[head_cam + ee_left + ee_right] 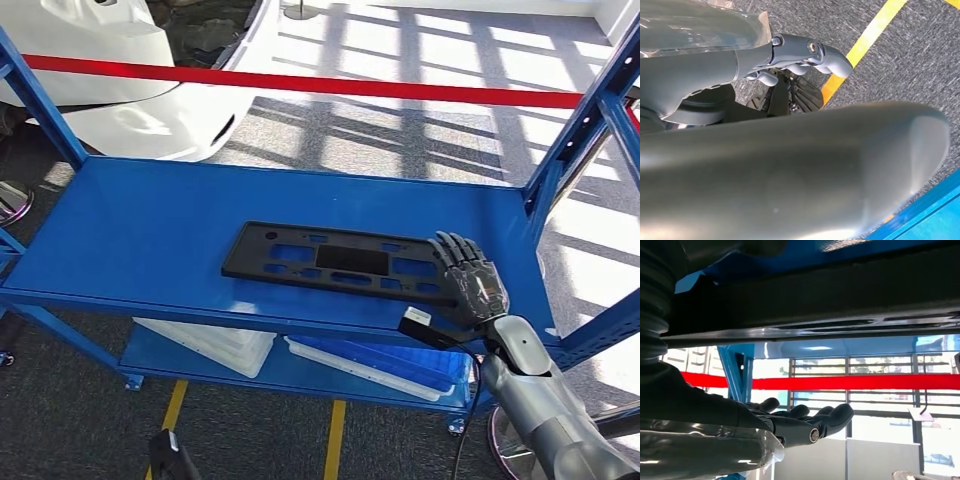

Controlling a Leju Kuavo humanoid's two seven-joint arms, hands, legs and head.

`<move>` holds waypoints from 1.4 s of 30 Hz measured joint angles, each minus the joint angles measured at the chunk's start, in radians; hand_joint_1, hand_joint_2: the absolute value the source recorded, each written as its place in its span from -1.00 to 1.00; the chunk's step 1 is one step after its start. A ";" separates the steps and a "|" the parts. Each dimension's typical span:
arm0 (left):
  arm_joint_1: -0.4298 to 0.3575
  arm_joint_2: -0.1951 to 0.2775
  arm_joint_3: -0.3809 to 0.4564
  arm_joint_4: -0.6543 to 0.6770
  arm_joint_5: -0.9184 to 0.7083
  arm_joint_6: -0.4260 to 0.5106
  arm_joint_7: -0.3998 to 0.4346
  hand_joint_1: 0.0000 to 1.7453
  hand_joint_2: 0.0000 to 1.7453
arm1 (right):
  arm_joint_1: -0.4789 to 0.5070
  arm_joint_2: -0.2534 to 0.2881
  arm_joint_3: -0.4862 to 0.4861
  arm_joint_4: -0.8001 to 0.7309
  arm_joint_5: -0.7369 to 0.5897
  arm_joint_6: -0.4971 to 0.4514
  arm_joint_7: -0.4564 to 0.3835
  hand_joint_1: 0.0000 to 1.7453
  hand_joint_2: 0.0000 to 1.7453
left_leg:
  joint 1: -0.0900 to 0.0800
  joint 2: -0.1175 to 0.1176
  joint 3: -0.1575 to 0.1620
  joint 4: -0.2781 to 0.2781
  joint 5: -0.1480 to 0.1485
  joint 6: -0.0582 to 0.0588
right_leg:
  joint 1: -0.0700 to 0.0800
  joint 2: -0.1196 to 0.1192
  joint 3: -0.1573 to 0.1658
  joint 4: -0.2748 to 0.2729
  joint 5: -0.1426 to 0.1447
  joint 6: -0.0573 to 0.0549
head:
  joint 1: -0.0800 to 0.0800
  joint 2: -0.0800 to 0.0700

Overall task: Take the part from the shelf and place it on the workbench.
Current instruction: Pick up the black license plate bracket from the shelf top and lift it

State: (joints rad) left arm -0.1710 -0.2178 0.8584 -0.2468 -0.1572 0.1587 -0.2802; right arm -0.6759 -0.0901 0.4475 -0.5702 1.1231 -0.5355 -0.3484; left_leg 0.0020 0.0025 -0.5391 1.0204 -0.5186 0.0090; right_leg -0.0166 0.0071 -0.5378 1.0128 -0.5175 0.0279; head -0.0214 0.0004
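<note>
Black flat plastic part (343,262) lies flat on the upper blue shelf (151,240), long side running across, close to the shelf's front edge. Right hand (468,280) sits at the part's near-right end, fingers laid on top of that end; whether the thumb is hooked under the edge I cannot tell, so grip not confirmed, can't call it spread or pinching. Right wrist view looks along the extended dark fingers (821,420) with the red barrier tape (866,382) beyond them; no contact readable there. Left hand (798,55) hangs low by the floor over a yellow floor line (866,40), fingers nearly straight, holding nothing

Rest of the part stretches away from the right hand toward the robot's left, well beyond the palm. White trays (219,345) on the lower shelf, below and left of the hand

Handling judgement: thin moulded panel with many cut-outs, looks light, fairly stiff but long, so likely to sag or swing if lifted from one end. Smooth surface on painted metal, probably slides easily, may skid away rather than lift. Best hold looks like the front long edge, thumb under and fingers on top, or fingers through a cut-out. One-end grip risks tilt and catching the shelf post (581,130) beside the hand
</note>
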 joint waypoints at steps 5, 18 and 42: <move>0.000 0.000 -0.002 0.000 0.000 0.000 0.000 -1.00 -1.00 | -0.004 0.008 0.000 0.005 0.000 -0.006 0.000 -1.00 1.00 | 0.000 0.000 0.000 0.000 0.000 0.000 | 0.000 0.000 0.000 0.000 0.000 0.000 | 0.000 0.000; 0.000 0.000 -0.015 0.000 0.000 -0.001 0.000 -1.00 -1.00 | -0.005 0.014 0.000 0.004 -0.009 -0.018 -0.002 -1.00 1.00 | 0.000 0.000 0.000 0.000 0.000 0.000 | 0.000 0.000 0.000 0.000 0.000 0.000 | 0.000 0.000; -0.001 0.000 -0.022 0.000 0.000 -0.003 0.006 -1.00 -1.00 | -0.017 0.030 0.019 -0.003 0.011 -0.006 -0.004 -1.00 1.00 | 0.000 0.000 -0.002 0.000 0.000 0.000 | 0.000 0.000 -0.002 0.000 0.000 0.000 | 0.000 0.000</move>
State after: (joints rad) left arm -0.1723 -0.2178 0.8366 -0.2468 -0.1572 0.1560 -0.2743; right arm -0.6926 -0.0599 0.4668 -0.5734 1.1341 -0.5417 -0.3525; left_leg 0.0019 0.0025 -0.5411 1.0205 -0.5186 0.0090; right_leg -0.0167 0.0068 -0.5394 1.0129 -0.5175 0.0279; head -0.0214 0.0004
